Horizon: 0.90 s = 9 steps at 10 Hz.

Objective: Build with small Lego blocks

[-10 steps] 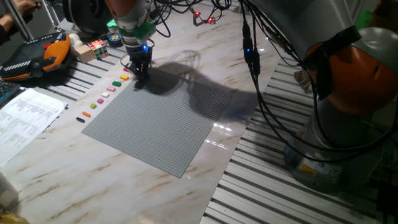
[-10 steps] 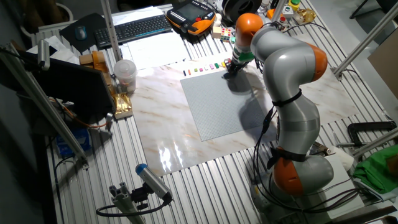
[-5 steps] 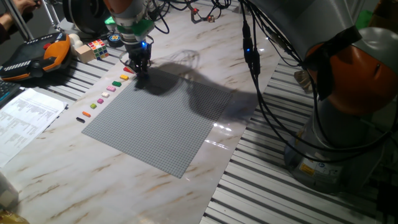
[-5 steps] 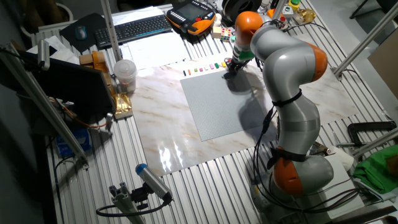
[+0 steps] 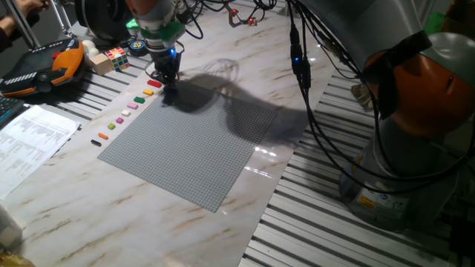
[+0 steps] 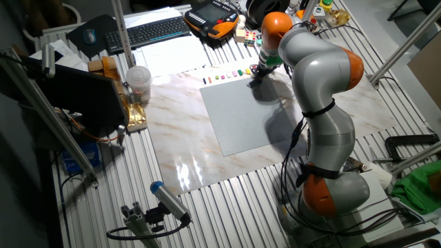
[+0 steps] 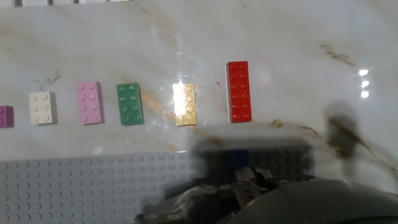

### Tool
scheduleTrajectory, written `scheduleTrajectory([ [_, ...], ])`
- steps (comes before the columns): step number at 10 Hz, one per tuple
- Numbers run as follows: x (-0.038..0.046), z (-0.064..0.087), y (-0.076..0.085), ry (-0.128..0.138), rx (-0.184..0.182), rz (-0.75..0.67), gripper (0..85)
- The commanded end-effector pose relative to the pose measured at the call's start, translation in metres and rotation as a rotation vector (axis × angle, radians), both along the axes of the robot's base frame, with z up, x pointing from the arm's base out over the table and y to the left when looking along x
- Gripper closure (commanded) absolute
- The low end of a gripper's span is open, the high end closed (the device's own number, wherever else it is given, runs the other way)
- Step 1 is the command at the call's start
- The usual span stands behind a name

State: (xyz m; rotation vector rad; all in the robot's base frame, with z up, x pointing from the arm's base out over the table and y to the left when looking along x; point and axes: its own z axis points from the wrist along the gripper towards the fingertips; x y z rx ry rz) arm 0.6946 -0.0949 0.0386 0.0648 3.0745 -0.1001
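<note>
The hand (image 7: 249, 180) is blurred at the baseplate (image 7: 93, 186) edge; whether it grips the blue brick (image 7: 236, 155) is unclear. Beyond, red (image 7: 239, 91), yellow (image 7: 185, 104) and green (image 7: 130, 104) bricks line the surface (image 7: 298, 50). A tilted press could pop the brick loose.

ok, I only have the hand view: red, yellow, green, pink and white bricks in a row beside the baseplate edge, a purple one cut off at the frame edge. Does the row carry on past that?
Observer: Yes. One fixed view shows more bricks beyond it, ending in an orange block and then a black block.
Operator: Where is the gripper along that row?
Observer: The gripper is low at the red block end, by the corner of the baseplate.
Operator: Anything past that end?
Observer: A puzzle cube sits on the slatted surface, clear of the row.
</note>
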Motion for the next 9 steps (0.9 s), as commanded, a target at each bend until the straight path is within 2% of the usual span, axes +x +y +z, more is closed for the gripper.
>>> scheduleTrajectory([
  [1,0.0003,-0.0007,0.0003,-0.002,-0.001,0.0,84.3],
  [9,0.0005,-0.0065,0.001,-0.008,0.002,0.002,84.3],
])
